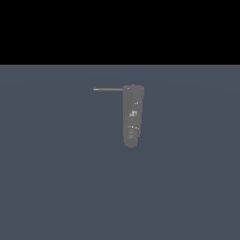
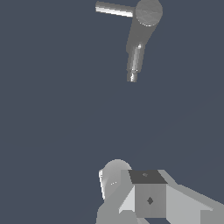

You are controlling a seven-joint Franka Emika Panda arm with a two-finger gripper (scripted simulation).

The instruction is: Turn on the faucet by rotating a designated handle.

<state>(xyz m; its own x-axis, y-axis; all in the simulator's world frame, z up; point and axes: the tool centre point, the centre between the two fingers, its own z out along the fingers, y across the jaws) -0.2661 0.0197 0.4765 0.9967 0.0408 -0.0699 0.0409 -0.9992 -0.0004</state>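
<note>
We are seeing the faucet point(image 1: 132, 116) standing as a dark grey rounded column on the blue-grey surface point(image 1: 56, 187), with its handle point(image 1: 108, 89), a thin grey rod, sticking sideways from its upper end. In the wrist view the faucet point(image 2: 142, 30) and handle point(image 2: 113, 8) are lying well apart from our claw point(image 2: 131, 192), untouched. We cannot tell whether the claw is apart or together.

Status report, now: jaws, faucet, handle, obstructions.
Gripper clear of faucet, jaws' state unreadable. Handle untouched, sticking toward exterior view's left. Nothing in the way.
</note>
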